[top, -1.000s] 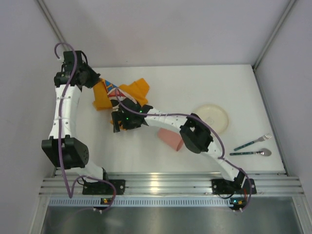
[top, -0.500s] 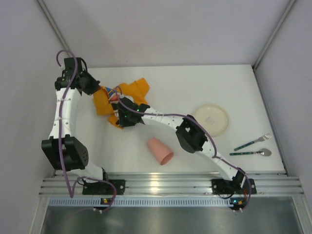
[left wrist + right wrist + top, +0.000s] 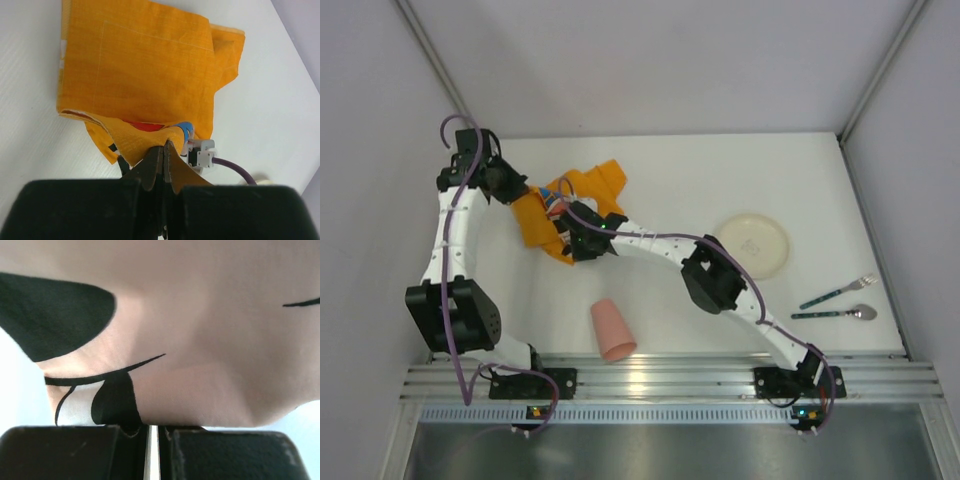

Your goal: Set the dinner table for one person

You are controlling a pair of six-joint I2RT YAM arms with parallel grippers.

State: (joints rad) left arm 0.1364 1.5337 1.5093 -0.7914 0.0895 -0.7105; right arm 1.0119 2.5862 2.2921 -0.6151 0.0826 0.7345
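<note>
L claw (image 3: 162,160) clenched on orange placemat (image 3: 588,188) corner, 10 o'clock on white desk (image 3: 720,180) that fills top view. R claw (image 3: 154,432) pinches mat's near edge; tips hidden under wrist from above, print too close to read. Pink cup (image 3: 612,330) on its side at 6; plate (image 3: 755,245), fork (image 3: 838,292), spoon (image 3: 835,314) at 3-4.

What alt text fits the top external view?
The left gripper and right gripper pinch a crumpled orange placemat, far left on the white table. A pink cup lies tipped near the front; plate, fork, spoon at right.
</note>
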